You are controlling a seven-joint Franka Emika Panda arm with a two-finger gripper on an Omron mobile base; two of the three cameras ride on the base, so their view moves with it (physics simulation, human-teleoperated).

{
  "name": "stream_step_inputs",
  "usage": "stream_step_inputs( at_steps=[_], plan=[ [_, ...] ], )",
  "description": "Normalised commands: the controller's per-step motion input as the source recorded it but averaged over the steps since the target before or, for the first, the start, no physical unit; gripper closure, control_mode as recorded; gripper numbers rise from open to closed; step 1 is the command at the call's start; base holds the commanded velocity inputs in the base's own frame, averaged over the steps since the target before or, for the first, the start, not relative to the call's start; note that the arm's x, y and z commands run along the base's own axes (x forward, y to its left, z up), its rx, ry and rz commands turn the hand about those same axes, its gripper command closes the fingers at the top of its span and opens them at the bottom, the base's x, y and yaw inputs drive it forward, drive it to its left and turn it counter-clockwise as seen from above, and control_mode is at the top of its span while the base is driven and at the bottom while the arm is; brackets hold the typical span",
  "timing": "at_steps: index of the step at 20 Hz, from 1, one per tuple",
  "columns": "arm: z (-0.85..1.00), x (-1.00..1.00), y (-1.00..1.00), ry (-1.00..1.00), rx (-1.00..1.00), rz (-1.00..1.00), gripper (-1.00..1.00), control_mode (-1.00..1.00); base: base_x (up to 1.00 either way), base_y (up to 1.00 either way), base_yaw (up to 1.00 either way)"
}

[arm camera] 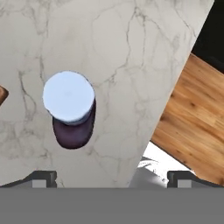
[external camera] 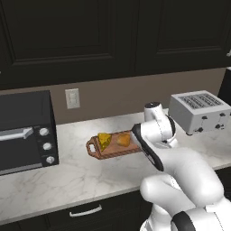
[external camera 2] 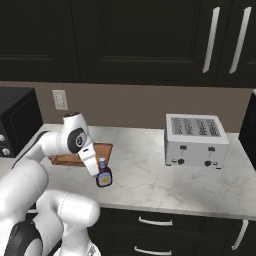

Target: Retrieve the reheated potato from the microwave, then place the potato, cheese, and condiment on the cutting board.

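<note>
Left base view: cheese (external camera: 104, 140) and potato (external camera: 123, 140) on cutting board (external camera: 113, 145); condiment step in hand.
Right base view: condiment (external camera 2: 103, 173) upright on counter (external camera 2: 150, 170), just off board corner, under hand.
Hand view: gripper (arm camera: 112, 177) spread wide, empty, above pale cap, off-centre; next, centre over bottle, descend, pinch.

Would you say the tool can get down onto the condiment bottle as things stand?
Probably yes. The tool hangs open above the bottle, which stands upright on bare counter, its cap facing up, with nothing around it; the board lies off to one side.
</note>
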Motion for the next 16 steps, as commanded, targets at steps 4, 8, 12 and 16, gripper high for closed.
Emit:
stream_step_inputs(
  at_steps=[4,8,12,16],
  plan=[
    [-0.23,0.0,-0.07,0.0,0.0,0.0,-1.0,-1.0,0.0,0.0,0.0],
    [-0.23,0.03,-0.01,0.0,0.0,0.0,-1.0,-1.0,0.0,0.0,0.0],
    [-0.17,0.14,0.0,0.0,0.0,0.0,-1.0,-1.0,0.0,0.0,0.0],
    [-0.06,0.2,0.0,0.0,0.0,0.0,-1.0,-1.0,0.0,0.0,0.0]
  ],
)
